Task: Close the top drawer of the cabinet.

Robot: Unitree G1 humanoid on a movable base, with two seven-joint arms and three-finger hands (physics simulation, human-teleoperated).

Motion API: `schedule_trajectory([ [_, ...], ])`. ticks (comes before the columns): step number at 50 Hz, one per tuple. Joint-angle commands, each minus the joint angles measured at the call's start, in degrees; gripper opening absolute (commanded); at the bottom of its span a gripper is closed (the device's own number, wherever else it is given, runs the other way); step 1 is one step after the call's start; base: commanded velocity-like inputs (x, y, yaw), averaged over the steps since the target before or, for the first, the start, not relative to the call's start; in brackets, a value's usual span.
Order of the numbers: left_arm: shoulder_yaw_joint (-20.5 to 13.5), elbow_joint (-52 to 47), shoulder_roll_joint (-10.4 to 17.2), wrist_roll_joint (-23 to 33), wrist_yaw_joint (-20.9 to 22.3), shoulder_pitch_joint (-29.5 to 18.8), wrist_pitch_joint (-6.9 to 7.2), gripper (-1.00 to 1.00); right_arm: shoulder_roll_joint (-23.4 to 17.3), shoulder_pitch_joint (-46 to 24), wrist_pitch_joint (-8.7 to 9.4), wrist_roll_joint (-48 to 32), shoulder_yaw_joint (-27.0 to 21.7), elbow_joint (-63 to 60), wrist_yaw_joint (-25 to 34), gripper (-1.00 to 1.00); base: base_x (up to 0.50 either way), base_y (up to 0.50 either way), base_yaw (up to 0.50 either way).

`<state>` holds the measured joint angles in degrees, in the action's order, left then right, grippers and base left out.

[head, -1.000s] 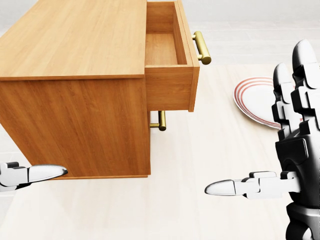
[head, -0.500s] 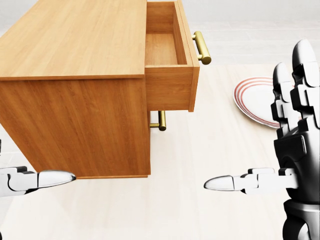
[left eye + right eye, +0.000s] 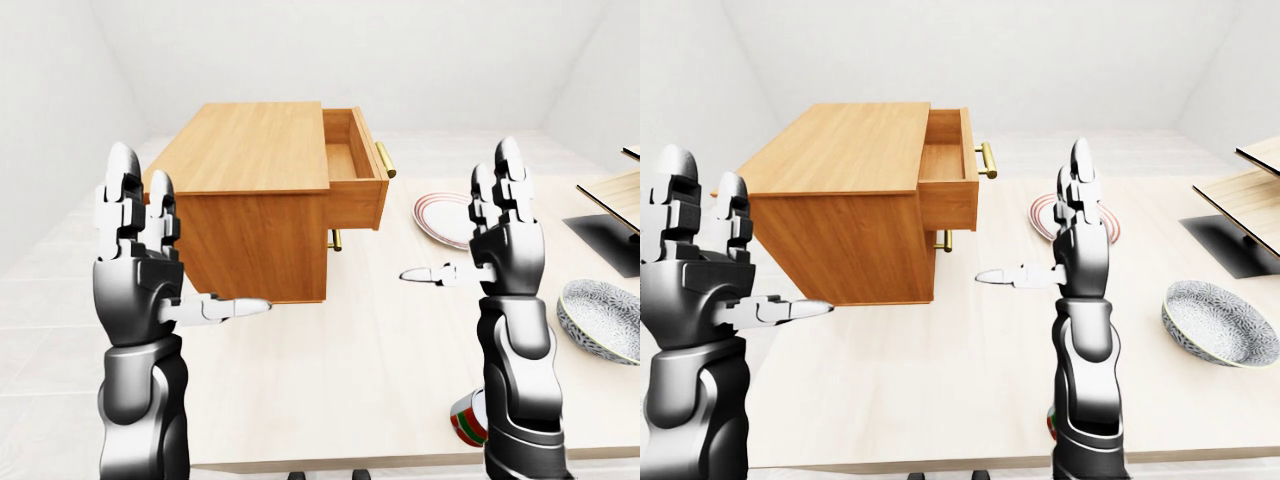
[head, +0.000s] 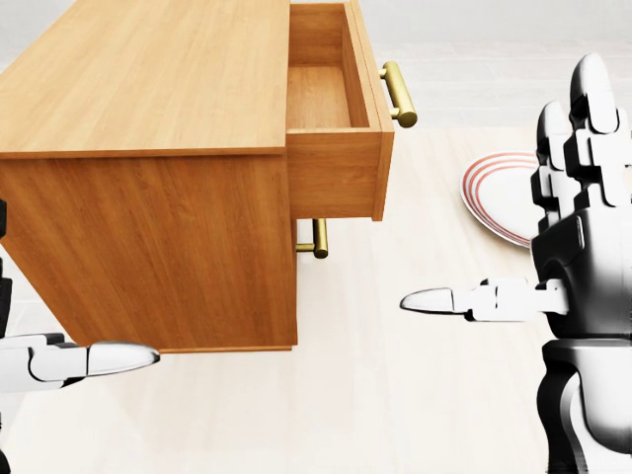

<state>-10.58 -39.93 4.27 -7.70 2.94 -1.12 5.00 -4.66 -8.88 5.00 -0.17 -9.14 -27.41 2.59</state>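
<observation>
Right robot hand (image 4: 553, 237) (spread) beside top drawer (image 4: 336, 128)

The cabinet (image 3: 845, 200) stands on the table (image 3: 940, 400), its top drawer (image 3: 948, 170) pulled out to the right. Both hands — left (image 3: 700, 270), right (image 3: 1075, 245) — are raised with fingers spread, touching nothing. A patterned bowl (image 3: 1220, 322) sits at the right.

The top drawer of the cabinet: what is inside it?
The top drawer stands open, and its visible wooden floor is bare. The part under the cabinet top is covered, so that cannot be seen.
</observation>
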Motion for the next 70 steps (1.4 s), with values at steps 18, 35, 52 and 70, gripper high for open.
schedule_trajectory([
  [18,-0.71,0.96,-0.43,-0.20,0.05,-0.66,0.00,1.00,-3.09,-12.54,0.00,0.38,1.29,16.79,-4.76,1.00,0.00,0.00,0.00],
  [35,-0.54,1.10,-0.46,-0.08,0.17,-0.43,0.00,1.00,-2.42,-15.86,0.00,-1.54,3.28,28.17,-5.60,1.00,0.00,0.00,0.00],
  [52,-0.70,1.42,-0.46,-0.17,0.31,-0.51,0.00,1.00,-0.66,-16.52,0.00,-3.19,5.58,30.66,-5.92,1.00,0.00,0.00,0.00],
  [70,-0.52,1.62,-0.47,0.06,0.45,-0.47,0.00,1.00,0.64,-17.97,0.00,-4.45,6.76,32.25,-5.16,1.00,0.00,0.00,0.00],
])
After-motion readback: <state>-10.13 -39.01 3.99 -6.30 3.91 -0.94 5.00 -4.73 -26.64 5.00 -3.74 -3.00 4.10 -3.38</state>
